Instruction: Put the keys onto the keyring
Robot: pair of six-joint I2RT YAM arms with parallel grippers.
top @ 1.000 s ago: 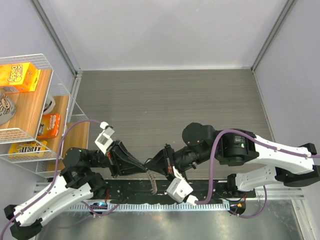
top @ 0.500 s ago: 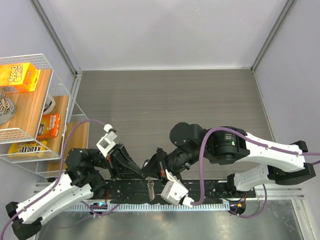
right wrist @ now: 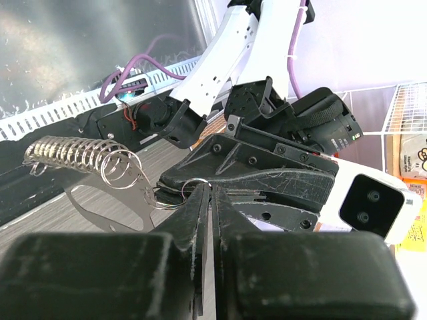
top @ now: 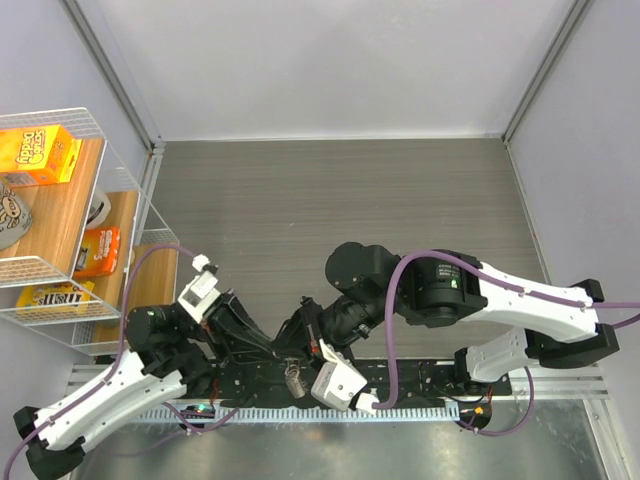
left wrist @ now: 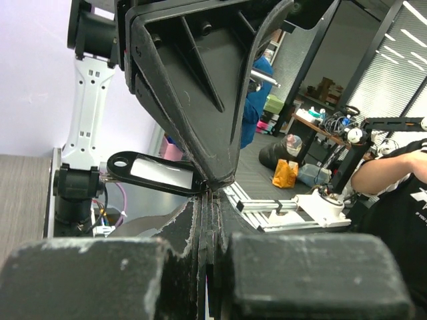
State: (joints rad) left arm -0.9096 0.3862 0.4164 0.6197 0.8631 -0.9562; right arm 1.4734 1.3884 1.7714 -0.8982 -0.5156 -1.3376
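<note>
Silver coiled keyring (right wrist: pixel 80 157) dangles, its loop pinched by the right gripper (right wrist: pixel 208 190). The left gripper (left wrist: pixel 208 200) has its fingers pressed together. The orange box (top: pixel 38 153) carries unreadable lettering.

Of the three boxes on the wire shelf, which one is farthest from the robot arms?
The big yellow-and-orange box at the far end of the shelf; the small orange box and the yellow-and-black box lie nearer.

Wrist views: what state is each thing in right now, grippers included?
left gripper: shut, tips at the keyring's end ring.
right gripper: shut, tips meeting the left gripper's.
keyring: off the table, hanging from where the tips meet; which gripper pinches it I cannot tell.
black tag: sticking out sideways from the same spot.
</note>
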